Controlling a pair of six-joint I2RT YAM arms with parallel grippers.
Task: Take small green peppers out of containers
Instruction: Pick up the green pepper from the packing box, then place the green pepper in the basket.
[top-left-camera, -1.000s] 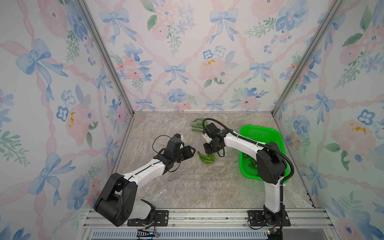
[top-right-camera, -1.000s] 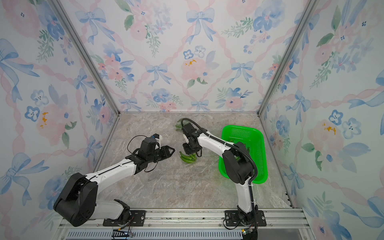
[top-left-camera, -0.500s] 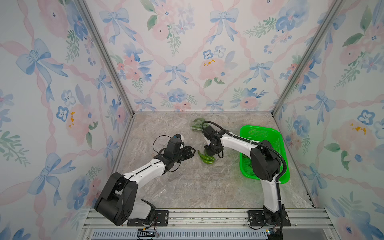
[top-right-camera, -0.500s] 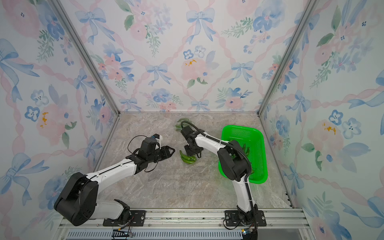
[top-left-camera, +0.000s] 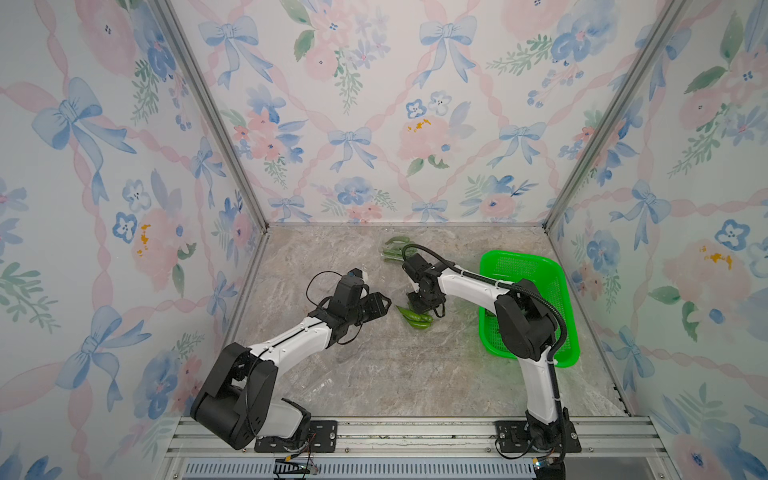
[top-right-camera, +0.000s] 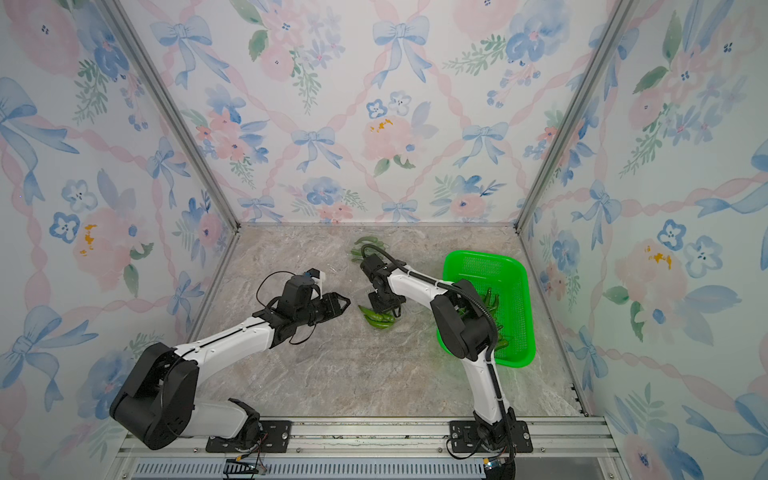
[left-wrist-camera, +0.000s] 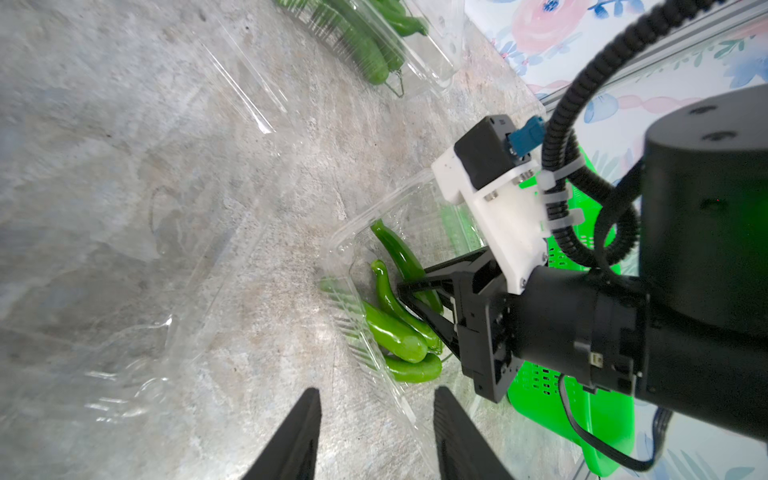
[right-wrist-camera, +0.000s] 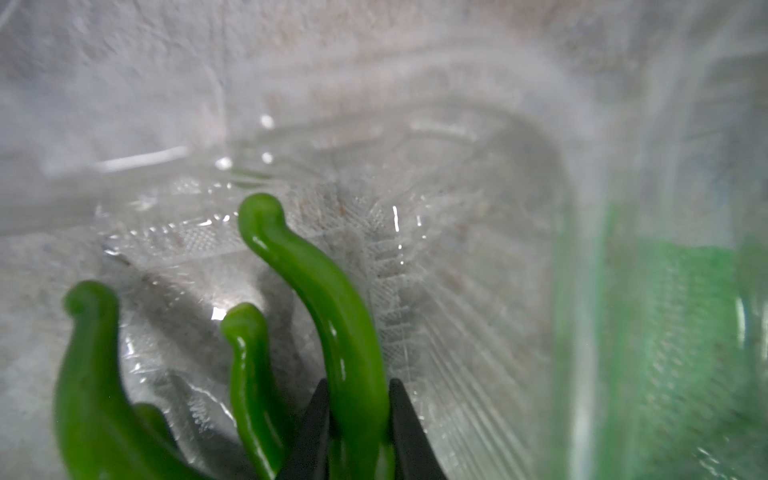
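— What is at the left?
— The left gripper hangs low over the marble table. Its two fingers stand well apart with bare table between them, and it has hold of nothing. The left wrist view shows an empty clear container lying on the table near it.
— Where are the small green peppers?
— A handful lie just to the right of that gripper, mid-table, heaped at one end of a clear container.
— And the right arm?
— The right gripper reaches down into that same container from above. In the right wrist view its black fingers sit close on either side of one curved pepper, drawn in against its skin. Whether that pepper has left the tray floor I cannot tell. Three others lie beside it on the ribbed plastic.
— Anything behind?
— A second clear container sits near the rear wall, behind the right wrist, with more peppers inside.
— And farthest right?
— The green basket lies along the right side of the table. Several loose peppers lie in it, partly hidden by the right arm's elbow.
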